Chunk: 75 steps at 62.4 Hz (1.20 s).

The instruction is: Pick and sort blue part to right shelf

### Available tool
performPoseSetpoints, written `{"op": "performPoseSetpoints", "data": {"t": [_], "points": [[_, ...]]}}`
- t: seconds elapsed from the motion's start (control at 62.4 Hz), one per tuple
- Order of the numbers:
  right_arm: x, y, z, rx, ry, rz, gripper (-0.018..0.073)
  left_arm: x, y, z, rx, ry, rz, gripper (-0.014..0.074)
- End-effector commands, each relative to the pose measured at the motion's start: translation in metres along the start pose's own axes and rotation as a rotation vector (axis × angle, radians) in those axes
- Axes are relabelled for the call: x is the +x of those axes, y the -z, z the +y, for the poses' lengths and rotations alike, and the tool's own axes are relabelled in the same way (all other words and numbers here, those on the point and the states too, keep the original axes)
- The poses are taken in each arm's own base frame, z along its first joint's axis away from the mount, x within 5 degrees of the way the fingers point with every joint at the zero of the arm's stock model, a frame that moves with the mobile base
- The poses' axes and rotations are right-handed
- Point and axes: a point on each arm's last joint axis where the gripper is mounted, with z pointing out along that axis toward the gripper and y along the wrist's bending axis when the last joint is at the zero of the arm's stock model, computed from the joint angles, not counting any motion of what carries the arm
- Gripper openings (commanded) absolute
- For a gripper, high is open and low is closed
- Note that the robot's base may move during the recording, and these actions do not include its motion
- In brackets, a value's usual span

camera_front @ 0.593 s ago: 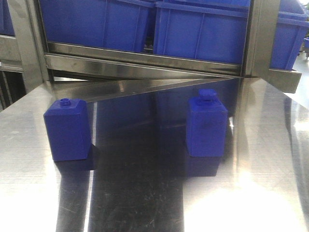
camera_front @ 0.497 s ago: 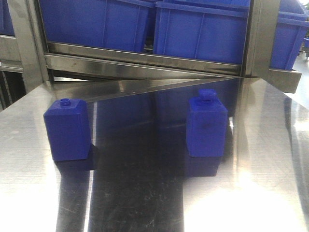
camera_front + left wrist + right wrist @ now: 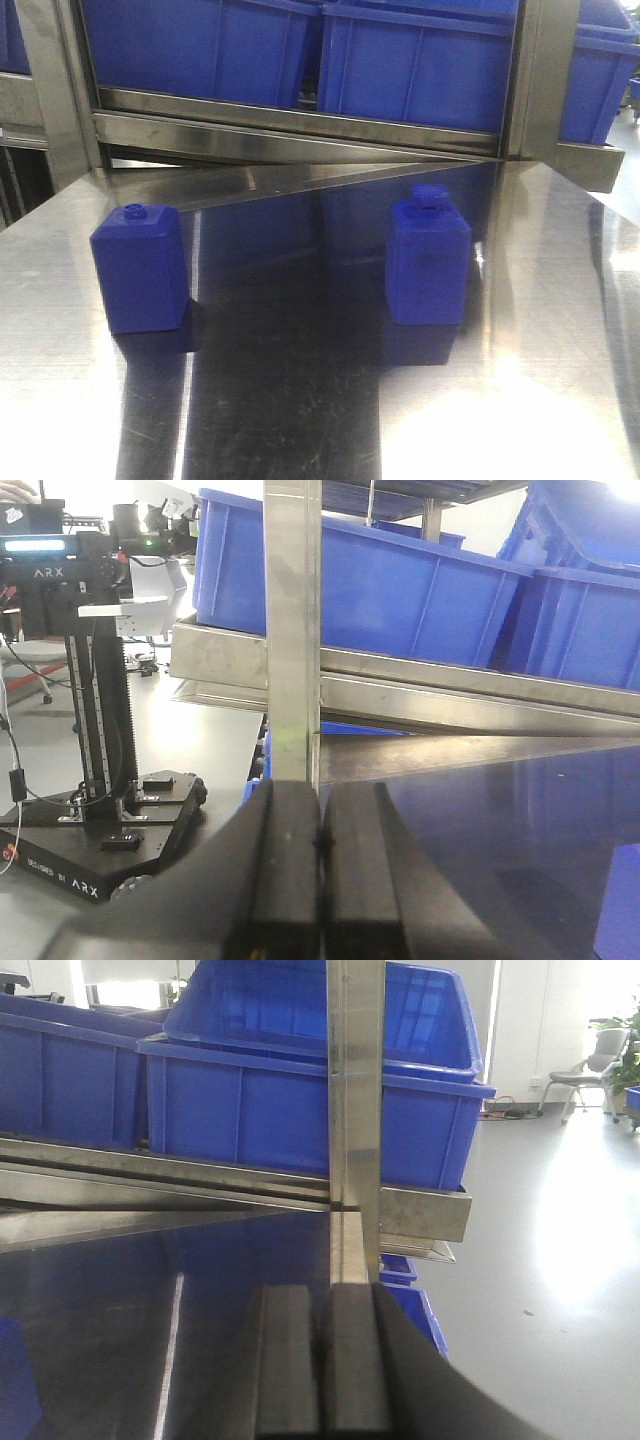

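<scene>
Two blue pieces stand upright on the steel table [image 3: 300,400] in front of the right shelf [image 3: 300,125], whose blue bins [image 3: 420,65] sit above its rail. The blue part [image 3: 428,262], with the wide cap, stands near the shelf's right post. The blue block [image 3: 140,268] with the small stud stands near its left post, well apart. The left gripper [image 3: 320,812] and right gripper [image 3: 321,1305] face the shelf, jaws pressed together on nothing.
</scene>
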Motion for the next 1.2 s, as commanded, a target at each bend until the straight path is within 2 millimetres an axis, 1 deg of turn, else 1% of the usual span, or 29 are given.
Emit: {"op": "performPoseSetpoints", "data": {"t": [0.0, 0.112, 0.289, 0.369, 0.529, 0.609, 0.705, 0.802, 0.93, 1.074, 1.106, 1.138, 1.17, 1.186], "points": [[-0.019, 0.003, 0.001, -0.01, 0.01, -0.147, 0.0028, -0.001, 0.001, 0.0, -0.001, 0.013, -0.078, 0.0135], [-0.023, 0.004, 0.002, -0.011, -0.015, -0.172, 0.0028, -0.001, 0.001, 0.0, -0.001, 0.013, -0.078, 0.0135], [-0.044, 0.007, 0.003, -0.012, -0.026, -0.185, 0.0028, -0.001, 0.001, 0.0, -0.001, 0.013, -0.078, 0.0135], [-0.053, 0.007, 0.004, -0.007, -0.019, -0.141, 0.0028, -0.001, 0.001, 0.0, -0.001, 0.013, -0.078, 0.0136], [-0.069, 0.001, 0.004, 0.015, 0.043, 0.014, 0.0028, -0.001, 0.001, 0.0, -0.001, 0.013, -0.078, 0.0136], [-0.079, -0.008, 0.004, 0.025, 0.06, 0.083, 0.0028, -0.001, 0.001, 0.0, -0.001, 0.013, -0.078, 0.0136], [-0.085, -0.021, 0.004, 0.026, 0.053, 0.13, 0.0028, -0.001, 0.001, 0.0, -0.001, 0.013, -0.078, 0.0136], [-0.091, -0.037, 0.005, 0.035, 0.005, 0.197, 0.0028, -0.001, 0.001, 0.0, -0.001, 0.013, -0.078, 0.0136], [-0.091, -0.061, 0.004, 0.061, -0.07, 0.315, 0.0028, -0.001, 0.001, 0.0, -0.001, 0.013, -0.078, 0.0135], [-0.085, -0.091, 0.003, 0.09, -0.096, 0.466, 0.0035, -0.001, 0.001, 0.0, -0.001, 0.013, -0.078, 0.0136], [-0.084, -0.096, 0.003, 0.093, -0.094, 0.489, 0.0048, -0.001, 0.001, 0.0, -0.001, 0.013, -0.078, 0.0136], [-0.082, -0.101, 0.003, 0.095, -0.09, 0.515, 0.0081, -0.001, 0.001, 0.0, -0.001, 0.013, -0.078, 0.0136], [-0.081, -0.106, 0.004, 0.094, -0.085, 0.543, 0.0118, -0.001, 0.001, 0.0, -0.001, 0.013, -0.078, 0.0136], [-0.081, -0.109, 0.004, 0.092, -0.08, 0.555, 0.0152, -0.001, 0.001, 0.0, -0.001, 0.013, -0.078, 0.0136]]}}
